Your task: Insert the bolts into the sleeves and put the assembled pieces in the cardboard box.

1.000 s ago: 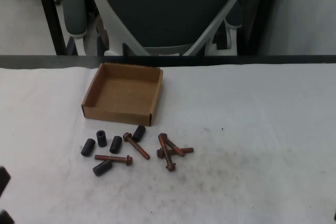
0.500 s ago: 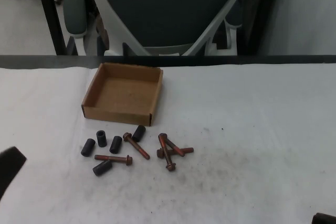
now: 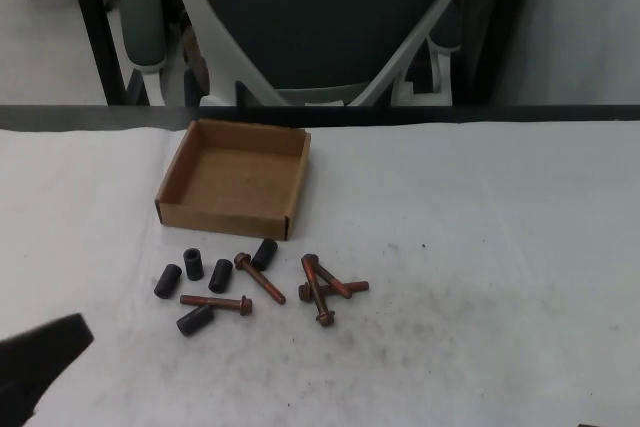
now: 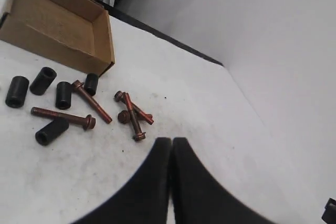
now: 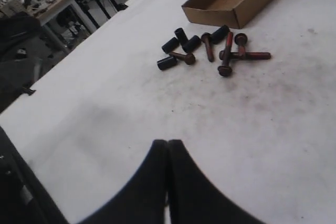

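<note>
The box [image 3: 232, 219] sits left of middle toward the far edge of the bench [image 3: 480, 247], open-topped; only its own bare brown floor shows inside, no bolt or sleeve in it. All the parts lie loose on the bench just on the near side of the box. Five black sleeves [image 3: 221, 275] are there: three in a loose row off the box's near left corner, one close to its near right corner, one nearer the bench's near edge. Two bolts [image 3: 260, 278] lie singly; one lies slantwise, with its head just beside the sleeve at the box's right corner; the other lies flat between the row of three and the nearest sleeve. Three more bolts are crossed in a small heap to the right of these. No bolt sits in any sleeve.

The left gripper [image 4: 171, 141] has its fingers pressed together with nothing between them; it hangs on the near side of the parts. The right gripper [image 5: 167, 143] is likewise closed and empty, well apart from the heap. An arm [image 3: 40, 357] shows dark at the near left corner.
</note>
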You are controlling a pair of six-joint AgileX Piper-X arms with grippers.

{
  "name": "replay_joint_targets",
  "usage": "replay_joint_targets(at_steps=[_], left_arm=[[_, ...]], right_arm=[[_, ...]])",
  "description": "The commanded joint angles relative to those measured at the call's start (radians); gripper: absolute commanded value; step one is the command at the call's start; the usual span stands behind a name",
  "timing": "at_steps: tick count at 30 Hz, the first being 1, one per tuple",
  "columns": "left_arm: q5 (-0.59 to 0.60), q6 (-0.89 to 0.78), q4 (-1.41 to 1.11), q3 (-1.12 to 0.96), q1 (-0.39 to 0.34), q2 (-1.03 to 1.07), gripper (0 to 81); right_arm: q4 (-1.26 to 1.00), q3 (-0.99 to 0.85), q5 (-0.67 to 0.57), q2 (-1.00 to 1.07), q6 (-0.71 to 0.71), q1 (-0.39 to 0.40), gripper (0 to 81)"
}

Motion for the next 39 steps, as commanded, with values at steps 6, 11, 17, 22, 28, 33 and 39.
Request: replay_joint_targets(at_steps=[6, 11, 17, 22, 28, 33, 39], left_arm=[[-0.114, 0.076, 0.021, -0.117, -0.177, 0.254, 0.8], [-0.275, 0.134, 0.034, -0.220, -0.356, 0.461, 0.8], [-0.467, 0.288, 0.213, -0.412, -0.480, 0.695, 0.8], [-0.549, 0.417, 0.310, -0.531, -0.472, 0.831, 0.8], [-0.636, 0.641, 0.354, -0.630, -0.463, 0.942, 1.7], [-0.663, 0.802, 0.354, -0.678, -0.463, 1.035, 21.1], [-0.825, 0.862, 0.434, -0.740, -0.463, 1.140, 45.8]], right_arm=[[-0.170, -0.009, -0.001, 0.178, 0.044, 0.063, 0.2], [-0.202, -0.031, -0.001, 0.393, 0.055, 0.083, 0.2], [-0.202, -0.180, -0.001, 0.678, -0.001, 0.112, 0.2], [-0.202, -0.327, 0.047, 0.899, -0.047, 0.113, 0.2], [-0.200, -0.526, 0.144, 1.135, -0.145, 0.113, 0.2], [-0.137, -0.700, 0.155, 1.315, -0.230, 0.113, 0.2], [0.117, -0.924, 0.155, 1.488, -0.301, 0.113, 0.2]])
